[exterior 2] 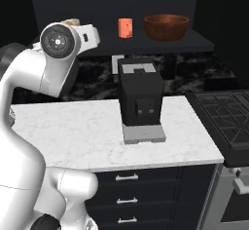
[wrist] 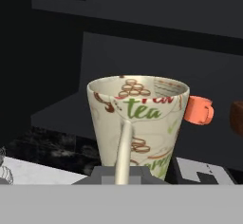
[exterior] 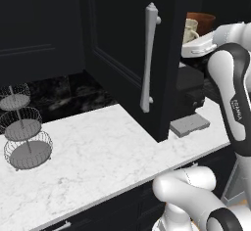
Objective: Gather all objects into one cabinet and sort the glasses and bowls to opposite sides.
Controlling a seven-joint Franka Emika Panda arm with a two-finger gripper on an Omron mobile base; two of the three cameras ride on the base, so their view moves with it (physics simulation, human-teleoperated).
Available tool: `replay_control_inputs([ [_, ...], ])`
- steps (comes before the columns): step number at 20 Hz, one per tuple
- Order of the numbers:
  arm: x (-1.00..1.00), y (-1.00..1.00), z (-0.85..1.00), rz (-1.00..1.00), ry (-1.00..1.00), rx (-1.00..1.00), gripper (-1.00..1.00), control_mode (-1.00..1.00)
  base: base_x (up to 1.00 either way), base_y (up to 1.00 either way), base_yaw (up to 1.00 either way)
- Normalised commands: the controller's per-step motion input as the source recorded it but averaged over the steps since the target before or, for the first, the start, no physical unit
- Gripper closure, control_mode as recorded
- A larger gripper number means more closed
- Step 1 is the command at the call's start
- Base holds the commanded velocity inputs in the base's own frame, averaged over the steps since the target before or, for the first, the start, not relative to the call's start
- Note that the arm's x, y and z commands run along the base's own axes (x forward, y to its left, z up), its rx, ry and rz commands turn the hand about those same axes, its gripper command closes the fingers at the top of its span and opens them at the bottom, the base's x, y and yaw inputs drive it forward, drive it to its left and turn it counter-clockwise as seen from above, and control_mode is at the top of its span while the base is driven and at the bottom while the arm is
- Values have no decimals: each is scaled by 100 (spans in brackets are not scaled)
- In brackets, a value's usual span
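Carrying the cream cup (wrist: pixel 137 123), the gripper (wrist: pixel 124 173) is pinched tight on its handle, mid-frame in the hand view, at the open cabinet's (exterior: pixel 152 63) shelf. Right of it stand the orange mug (exterior 2: pixel 125 28) and brown bowl (exterior 2: pixel 166 27). Next, I'd guess: set the cup down well left, away from the bowl.

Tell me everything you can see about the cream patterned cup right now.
The cream cup is a tapered, glossy ceramic-looking vessel, wider at the rim than the base, printed with green "tea" lettering and brown ring and leaf motifs inside and out. It has a handle. It stands upright and looks empty. The gripper is shut on its handle, a pale strip running up the outside. It is carried at shelf height in front of the open black cabinet, near the orange mug.
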Motion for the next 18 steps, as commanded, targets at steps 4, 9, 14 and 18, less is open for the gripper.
replay_control_inputs([
  [4,0,0,0,0,0,0,100,100,24,0,-3],
  [9,56,2,0,-7,0,3,100,-100,8,0,-1],
  [14,82,33,-3,-8,-2,5,100,-100,0,0,0],
  [18,55,47,-22,0,-1,4,100,-100,0,0,0],
])
